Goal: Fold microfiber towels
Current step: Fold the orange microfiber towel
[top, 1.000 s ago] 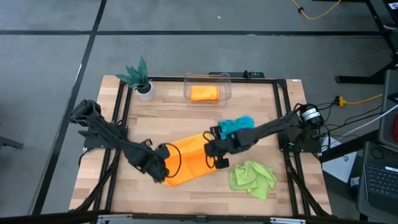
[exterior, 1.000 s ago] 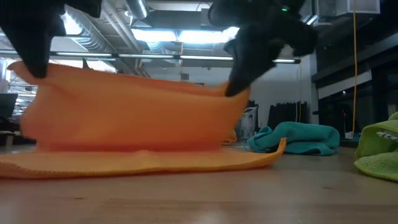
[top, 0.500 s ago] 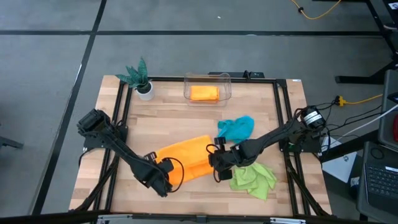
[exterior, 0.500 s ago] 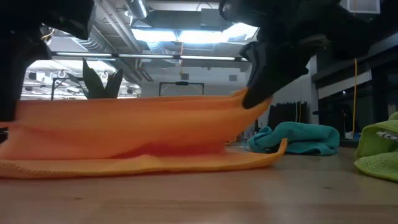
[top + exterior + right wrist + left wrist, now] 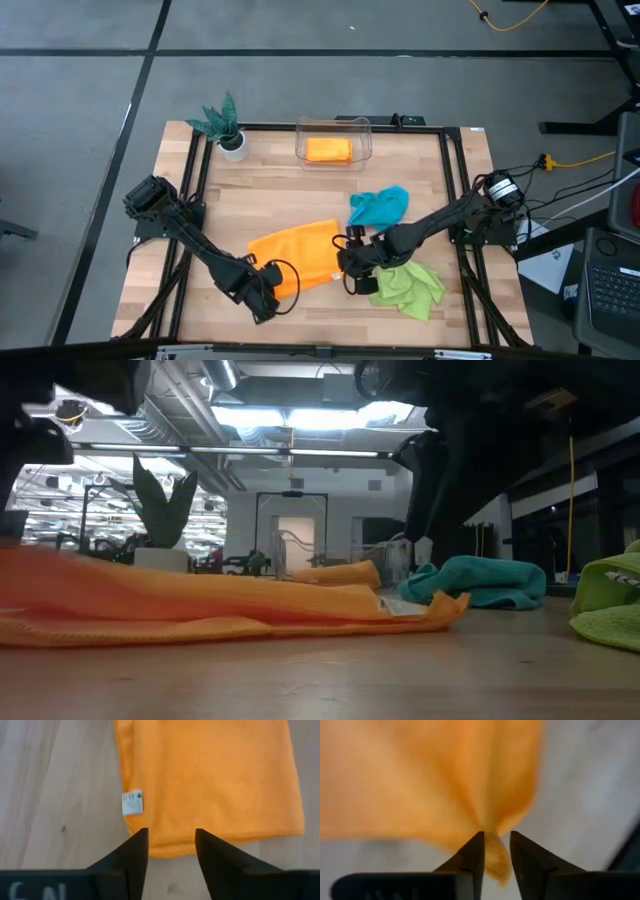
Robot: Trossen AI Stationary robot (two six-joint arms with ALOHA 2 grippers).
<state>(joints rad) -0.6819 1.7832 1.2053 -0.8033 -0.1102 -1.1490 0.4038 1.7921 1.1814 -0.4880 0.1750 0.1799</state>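
1. Your orange towel (image 5: 297, 258) is lying folded double in the middle of the table (image 5: 280, 190), its long axis running from about 8 o'clock up to 2 o'clock in the high view, the 2 o'clock end sitting farther from you.
2. Its white tag (image 5: 132, 802) is showing at the corner near your right gripper (image 5: 352, 279).
3. Your left gripper (image 5: 268, 303) is pinching the towel's 8 o'clock corner, jaws narrow with orange cloth bunched between them.
4. Your right gripper is hovering at the 3 o'clock edge with jaws apart, gripping nothing.
5. The lime towel (image 5: 408, 286) is lying crumpled just beside that gripper at 4 o'clock; the teal towel (image 5: 380, 205) is sitting at 1 o'clock, near but apart.
6. Bare wood is lying open from 10 to 12 o'clock, up to the plant (image 5: 224, 124) and the clear bin (image 5: 333, 128) holding a second orange towel (image 5: 328, 150).
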